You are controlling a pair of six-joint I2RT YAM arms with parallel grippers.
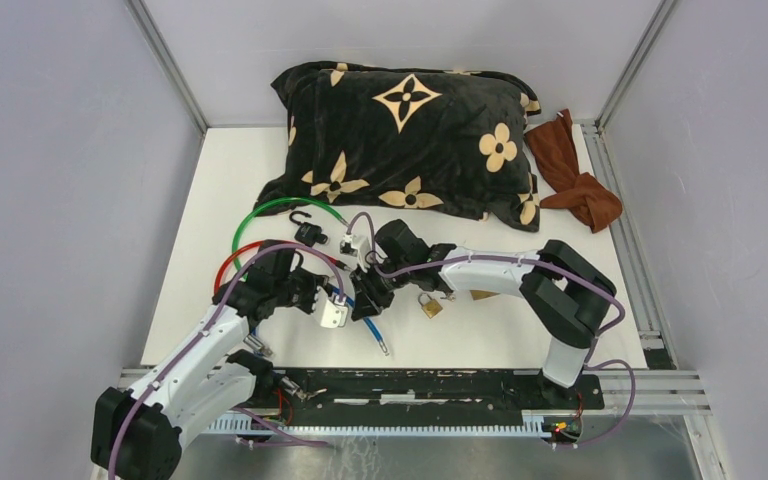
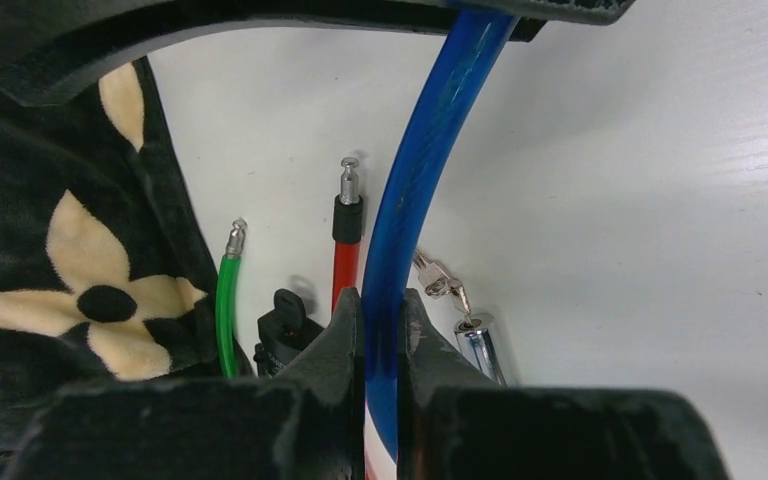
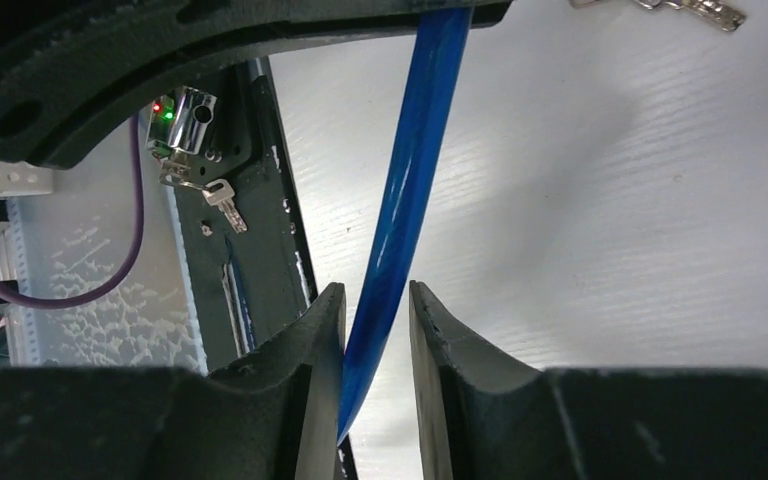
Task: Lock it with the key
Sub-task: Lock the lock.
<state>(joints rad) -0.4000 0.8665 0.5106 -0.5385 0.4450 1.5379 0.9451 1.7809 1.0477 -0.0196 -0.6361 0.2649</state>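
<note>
A blue cable [image 1: 371, 328] [image 2: 415, 200] is held curved above the white table. My left gripper [image 1: 310, 296] [image 2: 382, 305] is shut on it. Beyond those fingers lies a silver lock cylinder [image 1: 335, 313] [image 2: 485, 345] with a small key [image 2: 440, 283] in its end. The right wrist view shows another cylinder [image 3: 192, 115] and the key [image 3: 222, 203] hanging from it. My right gripper [image 1: 370, 296] [image 3: 377, 300] is open around the blue cable [image 3: 410, 170]. The cable rests against one finger and a gap shows at the other.
A green cable [image 1: 270, 212], a red cable [image 1: 235, 265] and a black lock [image 1: 310, 235] lie behind the grippers. A brass padlock [image 1: 431, 305] sits by the right arm. A black flowered pillow [image 1: 410, 140] and a brown cloth [image 1: 575, 175] are at the back.
</note>
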